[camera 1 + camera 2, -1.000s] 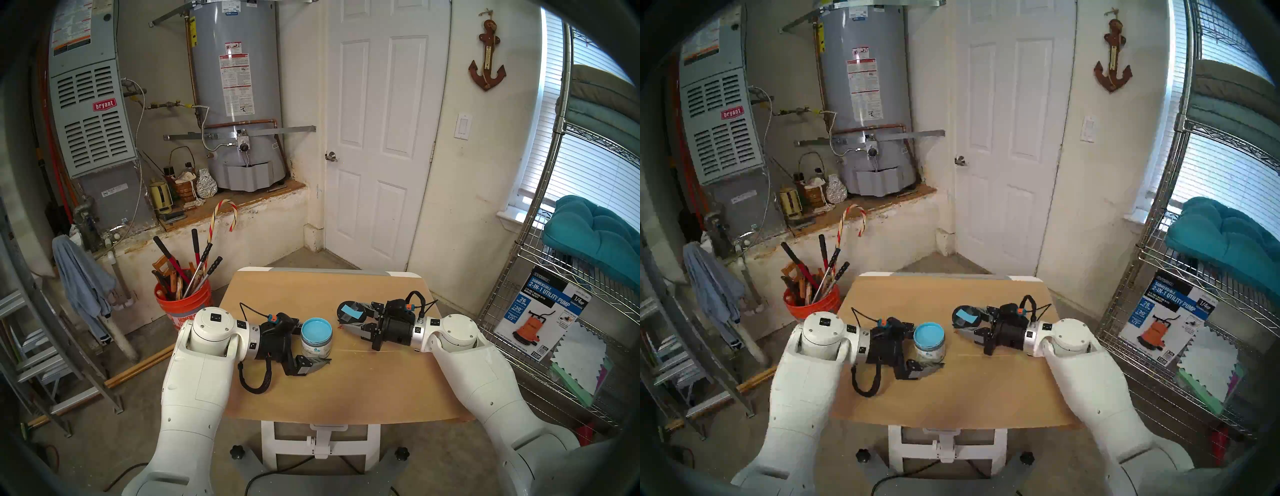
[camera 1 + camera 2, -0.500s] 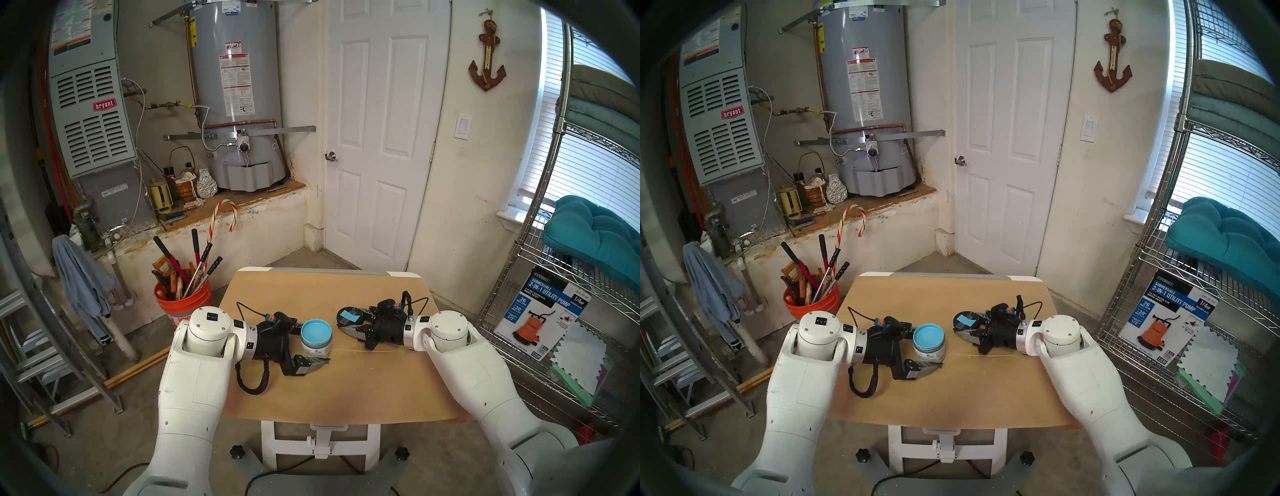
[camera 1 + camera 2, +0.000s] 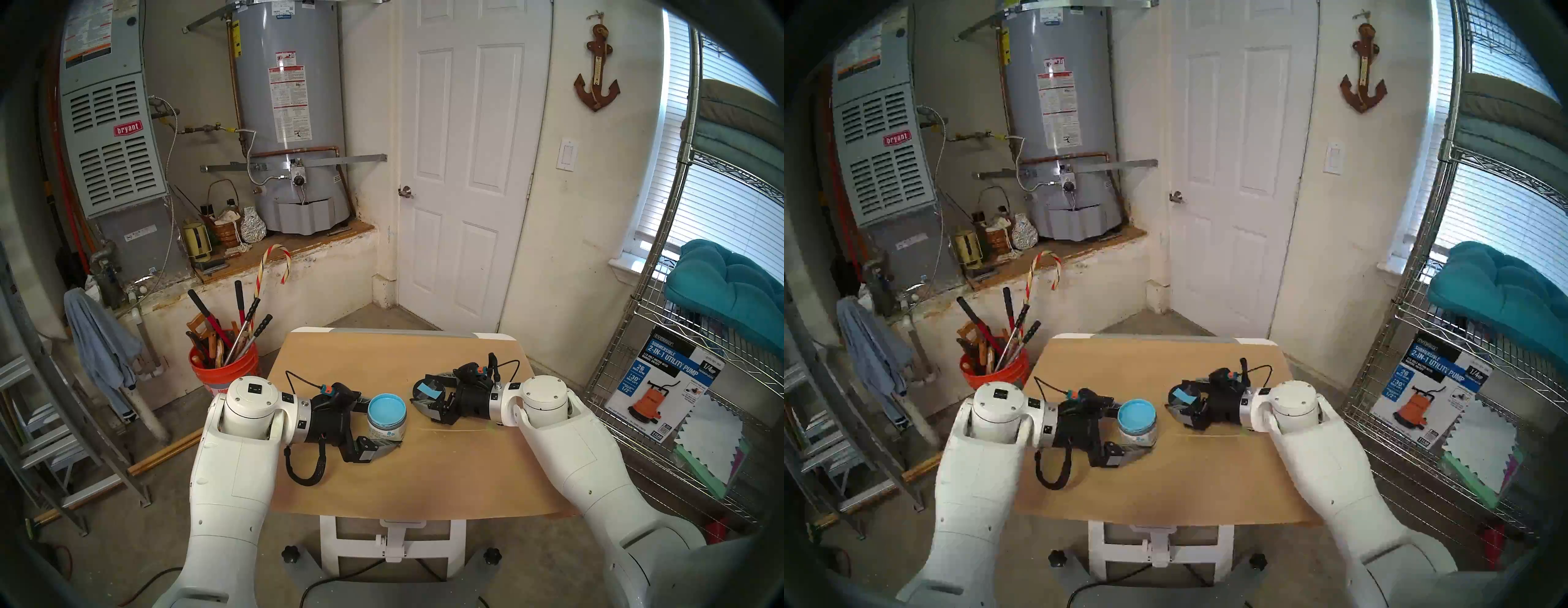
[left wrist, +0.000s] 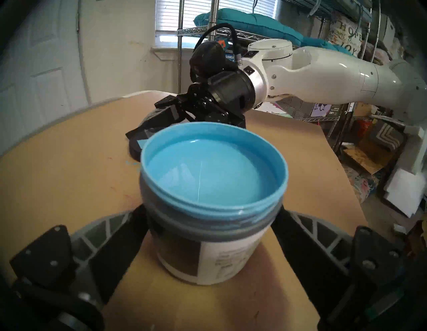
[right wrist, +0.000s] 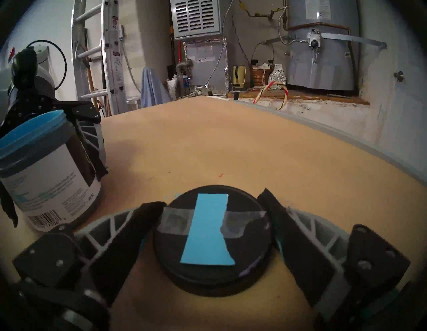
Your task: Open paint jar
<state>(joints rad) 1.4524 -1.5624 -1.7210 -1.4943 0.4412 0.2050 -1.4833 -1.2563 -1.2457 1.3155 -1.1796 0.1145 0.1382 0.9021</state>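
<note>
- Garage utility room, tan board tabletop (image 3: 424,479). On it, a small white-labelled cylindrical jar of light-blue paint (image 3: 387,418), upright, left of centre, lid off.
- Black round screw lid with light-blue tape strip (image 5: 245,252) flat on the tabletop, near the jar at roughly 2 o'clock in the head view.
- Left gripper (image 4: 210,216): clamped on the jar body, one finger at 3 and one at 9 o'clock in its wrist view, both touching.
- Right gripper (image 5: 210,201): spread slightly wider than the lid, straddling it, apparently not gripping.
- Task looks essentially done.
- Risk: paint sits near the brim, so any jerk, squeeze or tilt from the left gripper could slosh or tip it.
- Risk: right fingers (image 5: 129,231) sit close to the lid rim, so a skewed retreat could drag it toward the jar or smear paint from underneath.
- Left wrist only: paint level, threaded neck, finger contact.
- Right wrist only: slim gap at the lid's 3 o'clock edge, barcode.
- Head views only: overall layout, both arms.
</note>
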